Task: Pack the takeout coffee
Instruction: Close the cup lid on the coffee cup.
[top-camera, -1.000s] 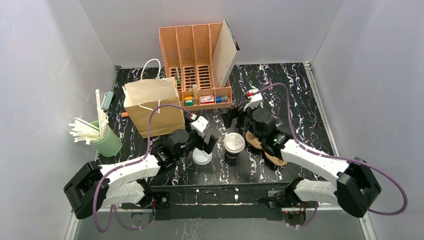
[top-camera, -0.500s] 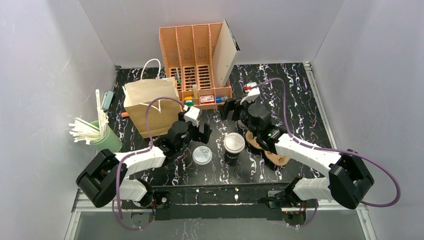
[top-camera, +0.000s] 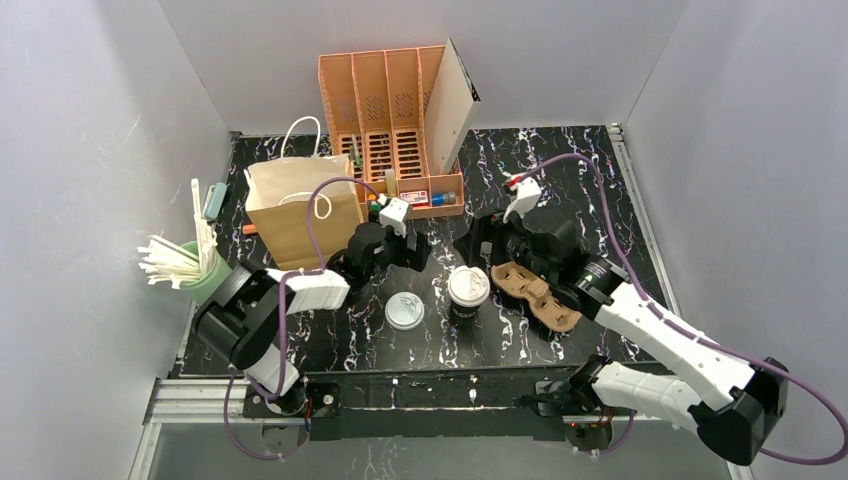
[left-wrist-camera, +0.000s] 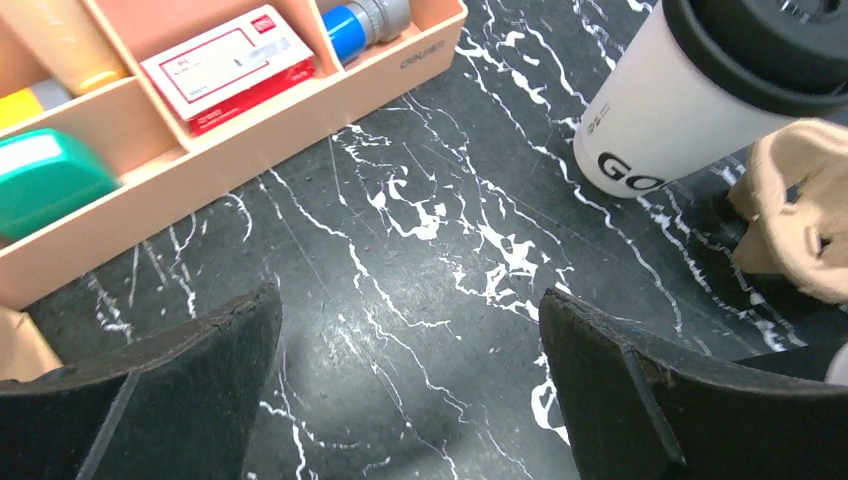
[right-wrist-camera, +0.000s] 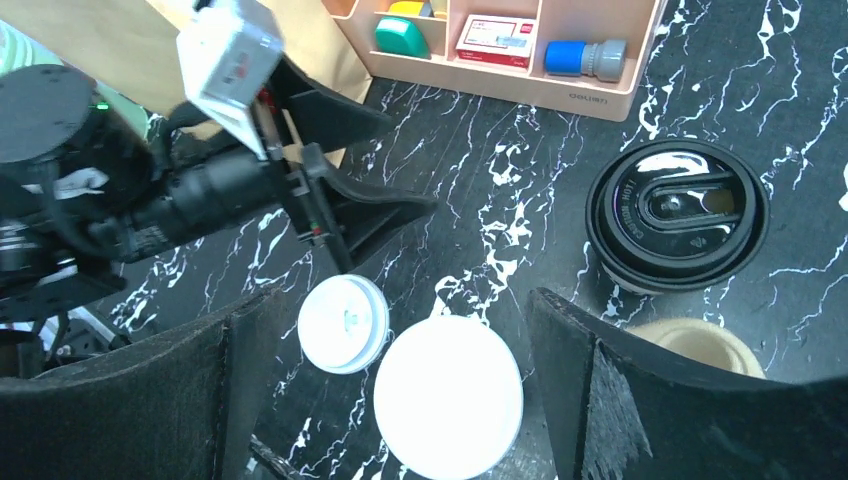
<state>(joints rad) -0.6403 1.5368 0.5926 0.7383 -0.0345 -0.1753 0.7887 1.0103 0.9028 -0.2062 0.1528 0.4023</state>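
The takeout coffee (left-wrist-camera: 640, 120) is a white paper cup with a black lid, standing upright beside a tan pulp cup carrier (left-wrist-camera: 800, 200). From above, its black lid (right-wrist-camera: 677, 213) lies just past my right finger, with the carrier (right-wrist-camera: 690, 340) next to it. In the top view my right arm hides it. My right gripper (right-wrist-camera: 405, 300) hovers open with nothing in it, and in the top view this gripper (top-camera: 478, 238) is over the table's middle. My left gripper (left-wrist-camera: 410, 300) is open over bare table in front of the organiser, to the left of the cup.
A second cup (top-camera: 468, 290) with a white top stands by a flat white lid (top-camera: 404, 311). A brown paper bag (top-camera: 305, 205) stands open at the left. An orange organiser (top-camera: 395, 130) is at the back. A green cup of straws (top-camera: 205, 275) is far left.
My left gripper has pulled away from the flat white lid toward the organiser. My right arm has swung its elbow out to the right. Both grippers have stayed open.
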